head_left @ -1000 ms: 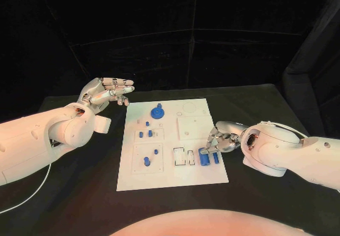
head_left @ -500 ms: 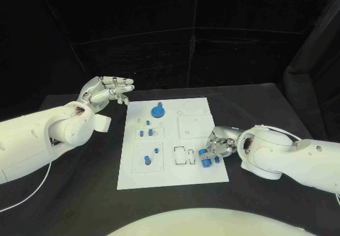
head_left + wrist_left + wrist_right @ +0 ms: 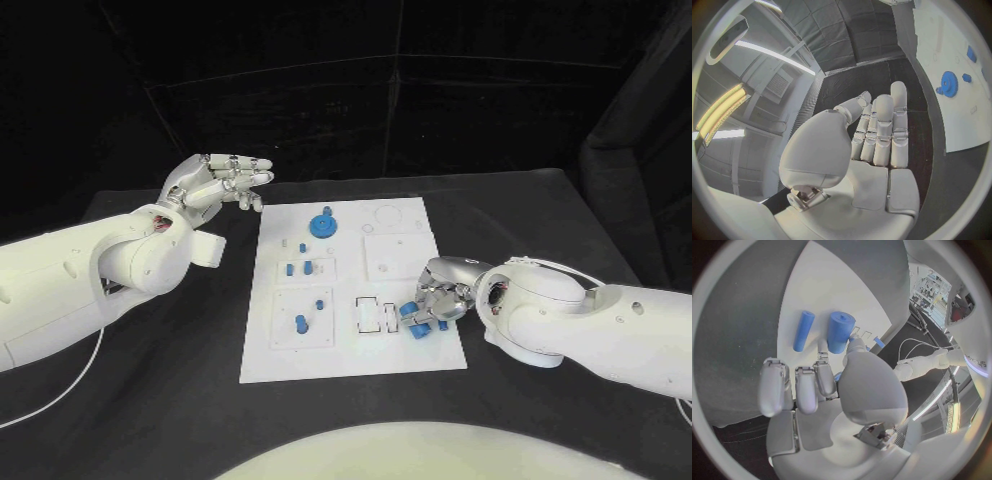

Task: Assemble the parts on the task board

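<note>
Right hand down among the blue pegs at the board's near right corner.

The right hand sits low on the white board, fingers curled beside a thick blue peg and a thinner one; whether it actually pinches a piece I cannot tell, as the fingertips hide the contact. The left hand hangs above the bench off the board's far left corner, fingers loosely apart, holding nothing. A blue gear and small blue pieces sit further up and left on the board. The risk, as I judge it: the curled fingers could nudge the loose pegs and roll them off the board's edge, or a poor pinch could drop one.
</note>
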